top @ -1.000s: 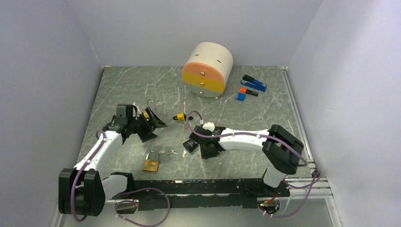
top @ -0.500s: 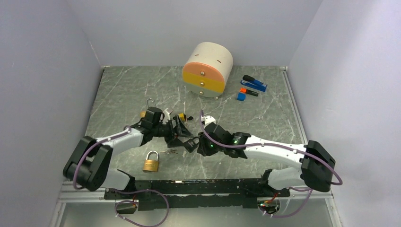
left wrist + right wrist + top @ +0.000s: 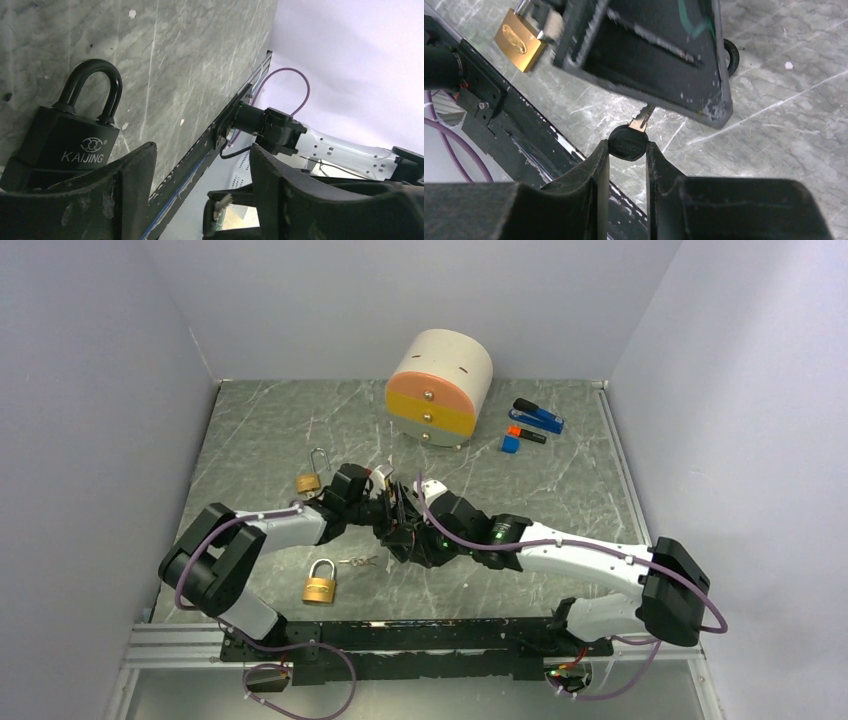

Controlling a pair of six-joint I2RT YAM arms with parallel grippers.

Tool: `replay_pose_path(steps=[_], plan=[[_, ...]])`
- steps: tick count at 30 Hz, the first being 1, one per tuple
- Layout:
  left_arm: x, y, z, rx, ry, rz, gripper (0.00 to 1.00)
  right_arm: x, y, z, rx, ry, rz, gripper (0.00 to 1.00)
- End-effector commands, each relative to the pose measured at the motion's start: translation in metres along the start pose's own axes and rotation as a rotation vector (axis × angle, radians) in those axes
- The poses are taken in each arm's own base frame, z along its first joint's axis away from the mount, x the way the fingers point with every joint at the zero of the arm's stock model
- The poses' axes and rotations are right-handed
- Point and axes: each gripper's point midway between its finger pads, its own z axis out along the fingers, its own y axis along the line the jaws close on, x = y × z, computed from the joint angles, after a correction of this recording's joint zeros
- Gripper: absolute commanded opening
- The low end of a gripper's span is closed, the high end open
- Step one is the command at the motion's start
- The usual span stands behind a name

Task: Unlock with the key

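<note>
Where overhead view hides contact, right wrist view shows right gripper [image 3: 626, 150] clenched on key [image 3: 628, 141]; left gripper [image 3: 201, 150] released (black padlock [image 3: 70, 142] beside finger, on table [image 3: 190, 45]). Drawer unit [image 3: 438, 388] at 12 o'clock, shut.

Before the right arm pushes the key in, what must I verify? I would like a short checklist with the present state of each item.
1. Key gripped by right gripper: ok, its black head is clamped between the jaws.
2. Blade lined up with keyhole: cannot tell; the tip ends at a black plate and no keyhole shows.
3. Black padlock held by left gripper: not ok; the jaws stand apart and the lock lies outside them.
4. Shackle closed: ok, both legs sit in the lock.
5. Brass padlock out of the way: ok, it lies apart from both grippers.
</note>
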Motion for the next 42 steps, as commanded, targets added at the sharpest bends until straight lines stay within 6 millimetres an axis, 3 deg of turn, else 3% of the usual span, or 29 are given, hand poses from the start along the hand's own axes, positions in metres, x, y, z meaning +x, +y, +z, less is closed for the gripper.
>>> replay_pose_path(steps=[1,6,11,15,17,21,25,29,33,38,42], plan=[[0.008,-0.003,0.007,0.036,0.014,0.009,0.65,-0.024,0.013,-0.004,-0.035,-0.047,-0.005,0.12],[0.012,-0.003,0.004,0.028,0.018,0.013,0.43,-0.023,0.011,0.0,-0.015,-0.034,0.021,0.12],[0.015,0.003,0.003,0.0,0.042,0.023,0.03,-0.02,-0.002,0.005,0.069,-0.01,0.065,0.11],[0.013,-0.005,0.003,0.025,0.036,0.045,0.03,-0.019,-0.005,0.007,0.088,0.0,0.089,0.12],[0.009,-0.012,0.002,0.031,0.022,0.073,0.03,-0.02,-0.005,0.006,0.082,-0.008,0.107,0.18],[-0.003,-0.029,-0.001,0.04,-0.006,0.125,0.02,-0.03,-0.004,-0.004,0.029,-0.072,0.166,0.62],[-0.015,-0.062,-0.004,0.119,-0.034,0.203,0.02,-0.068,0.002,-0.048,-0.119,-0.286,0.243,0.83],[-0.026,-0.099,-0.006,0.22,-0.056,0.267,0.03,-0.099,-0.018,-0.091,-0.248,-0.454,0.405,0.87],[-0.035,-0.148,-0.018,0.371,-0.102,0.334,0.03,-0.125,-0.017,-0.134,-0.411,-0.618,0.462,0.87],[-0.035,-0.19,-0.04,0.512,-0.141,0.395,0.03,-0.125,-0.03,-0.142,-0.399,-0.642,0.58,0.86],[-0.033,-0.201,-0.047,0.545,-0.146,0.406,0.03,-0.132,-0.027,-0.15,-0.405,-0.663,0.542,0.85]])
